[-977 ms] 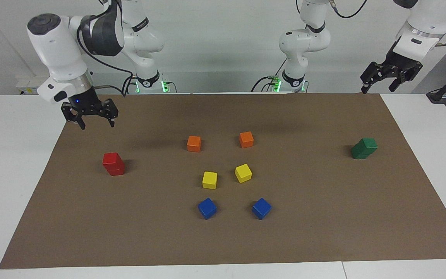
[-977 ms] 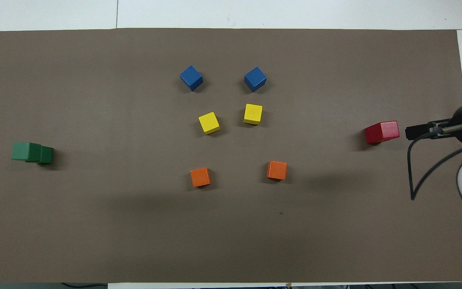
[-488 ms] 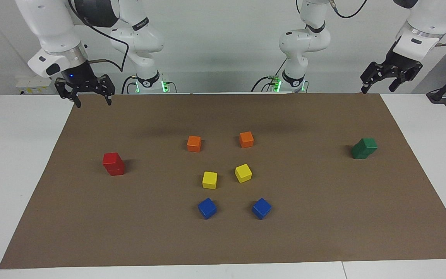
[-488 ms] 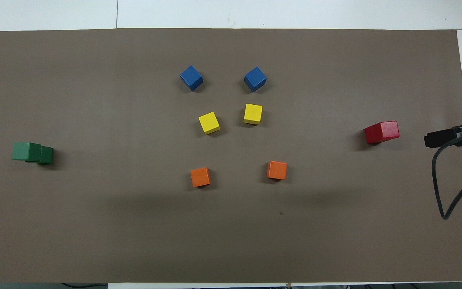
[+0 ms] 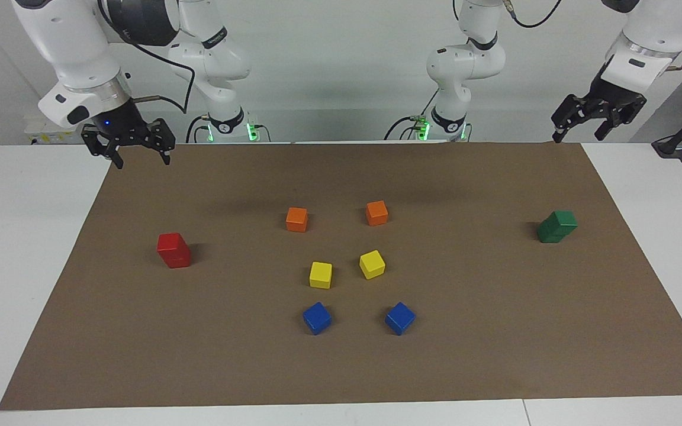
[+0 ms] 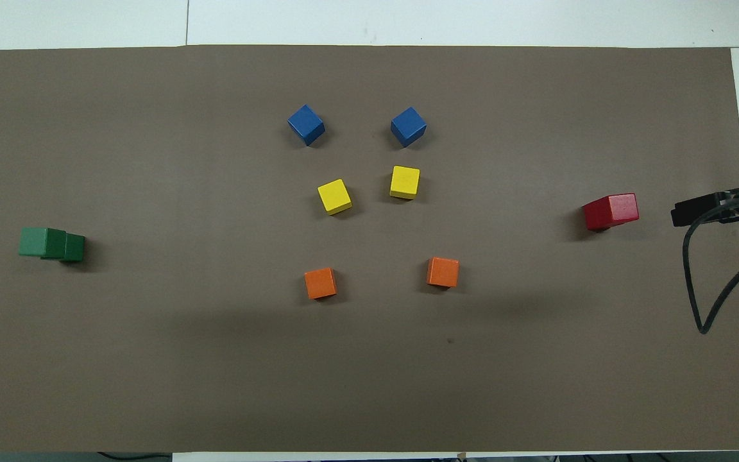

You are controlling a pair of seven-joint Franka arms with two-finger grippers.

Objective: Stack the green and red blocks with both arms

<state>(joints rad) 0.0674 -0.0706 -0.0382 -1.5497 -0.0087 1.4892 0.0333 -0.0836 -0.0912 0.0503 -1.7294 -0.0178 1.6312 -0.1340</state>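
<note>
I am watching both claws hanging open and empty over the table's (image 5: 33, 248) two side ends: right claw (image 5: 137, 155), left claw (image 5: 579, 134). Red blocks (image 5: 173, 249) and green blocks (image 5: 556, 226) are sitting stacked at their ends.

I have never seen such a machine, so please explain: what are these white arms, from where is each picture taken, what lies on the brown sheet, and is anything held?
These are two robot arms, each ending in a black two-finger end effector. One picture faces the robots from across the table; the other looks steeply down from above their own end.

On the brown mat stand a red stack of two cubes toward the right arm's end and a green stack, its top cube sitting askew, toward the left arm's end. Between them lie two orange cubes, two yellow cubes and two blue cubes, all single.

Nothing is held. The right end effector and the left end effector hang open and empty above the mat's two side ends.
</note>
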